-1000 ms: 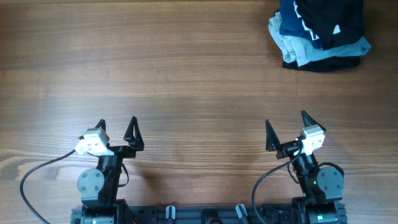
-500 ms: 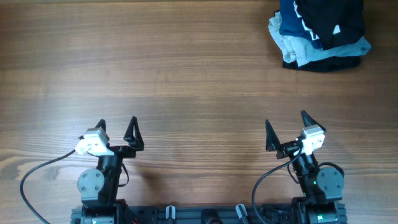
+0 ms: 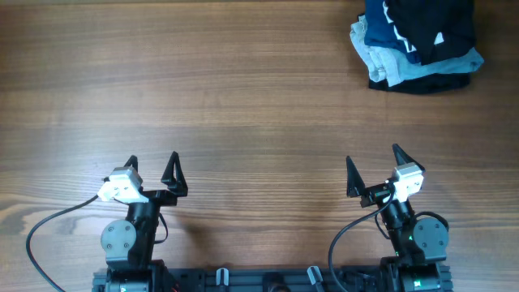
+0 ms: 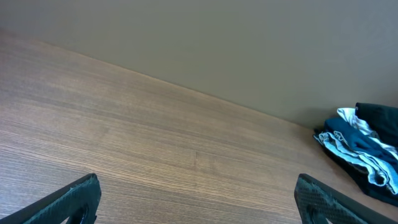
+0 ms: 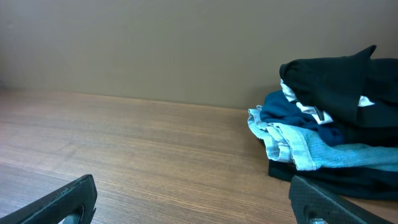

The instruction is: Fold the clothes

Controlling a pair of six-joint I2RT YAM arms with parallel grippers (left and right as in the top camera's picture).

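The clothes, a black shirt (image 3: 442,23) with a small white mark, lie crumpled on top of a pile at the table's far right corner. In the right wrist view the black shirt (image 5: 339,78) sits over blue garments; in the left wrist view only an edge of the black shirt (image 4: 380,114) shows. My left gripper (image 3: 152,158) is open and empty near the front edge on the left. My right gripper (image 3: 372,154) is open and empty near the front right, well short of the pile. The wrist views show the left gripper (image 4: 196,182) and right gripper (image 5: 193,182) with only bare wood between the fingers.
In the same pile lie a navy garment (image 3: 388,24) with white lettering and pale blue-grey garments (image 3: 389,65), with more dark cloth (image 3: 413,83) underneath. The wooden table (image 3: 227,89) stretches wide between the arms and the pile. A grey wall (image 5: 155,43) stands behind the table.
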